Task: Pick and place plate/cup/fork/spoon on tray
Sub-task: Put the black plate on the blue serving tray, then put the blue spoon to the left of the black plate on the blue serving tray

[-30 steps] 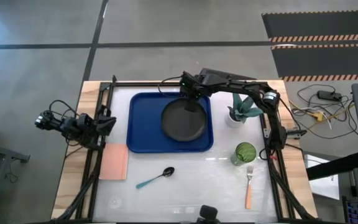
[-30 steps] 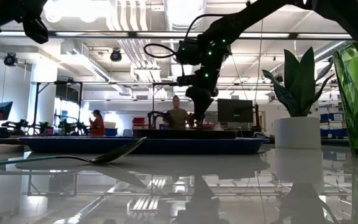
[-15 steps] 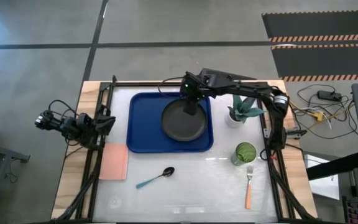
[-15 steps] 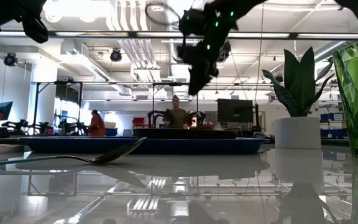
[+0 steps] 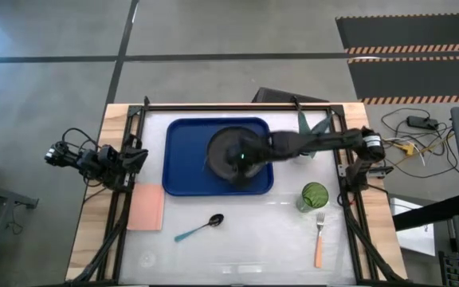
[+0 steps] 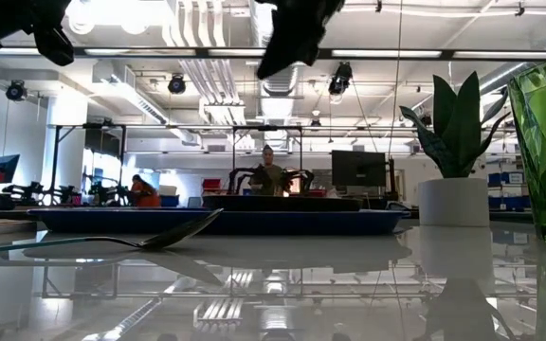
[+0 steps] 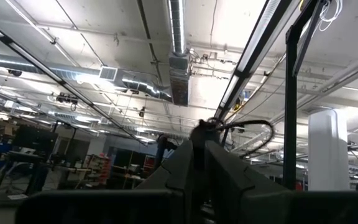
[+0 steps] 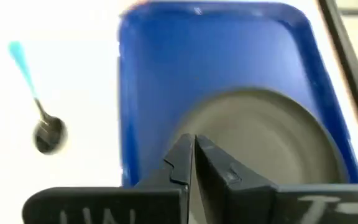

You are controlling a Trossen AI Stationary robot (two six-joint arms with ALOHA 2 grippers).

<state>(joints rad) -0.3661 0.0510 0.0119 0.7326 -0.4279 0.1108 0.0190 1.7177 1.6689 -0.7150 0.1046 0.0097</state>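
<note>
High view, right fingers clenched empty above plate on tray, left fingers clenched.

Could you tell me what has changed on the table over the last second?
The right gripper has risen from the far rim of the plate, swung over its near side and shut, empty. Plate, tray, spoon, cup, fork and left gripper stayed put.
</note>
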